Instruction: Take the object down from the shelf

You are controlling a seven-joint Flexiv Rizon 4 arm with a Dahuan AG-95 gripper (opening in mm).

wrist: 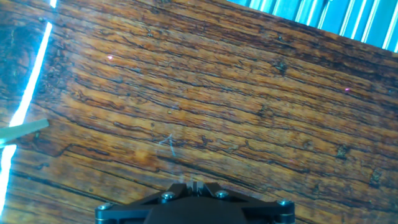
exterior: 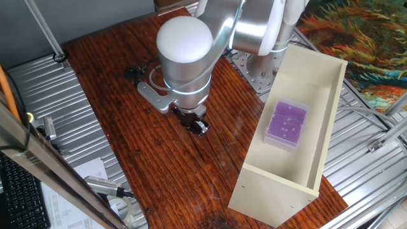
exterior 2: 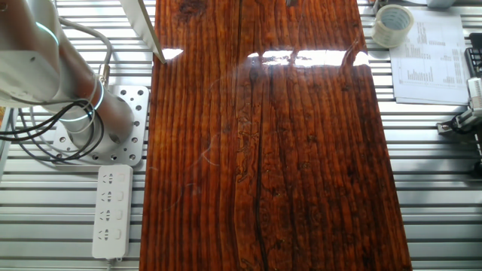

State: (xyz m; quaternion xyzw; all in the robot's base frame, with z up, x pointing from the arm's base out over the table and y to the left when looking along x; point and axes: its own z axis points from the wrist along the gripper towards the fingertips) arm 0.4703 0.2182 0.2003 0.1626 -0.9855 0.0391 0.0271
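Note:
The purple box (exterior: 286,124), flat and translucent with pale dots, lies inside the cream shelf (exterior: 270,194), which stands at the right side of the wooden table. My gripper (exterior: 199,126) hangs high over the table's middle, left of the shelf and well apart from the box. In the hand view the fingertips (wrist: 193,185) sit together at the bottom edge, shut and empty, over bare wood. The box does not show in the hand view or the other fixed view. A thin cream panel edge (exterior 2: 143,22) shows at the top left of the other fixed view.
The arm's base plate (exterior 2: 113,128) and a white power strip (exterior 2: 111,211) lie left of the table. A tape roll (exterior 2: 392,25) and a printed sheet (exterior 2: 429,56) lie at the far right. A keyboard (exterior: 22,197) and cables sit beside the table.

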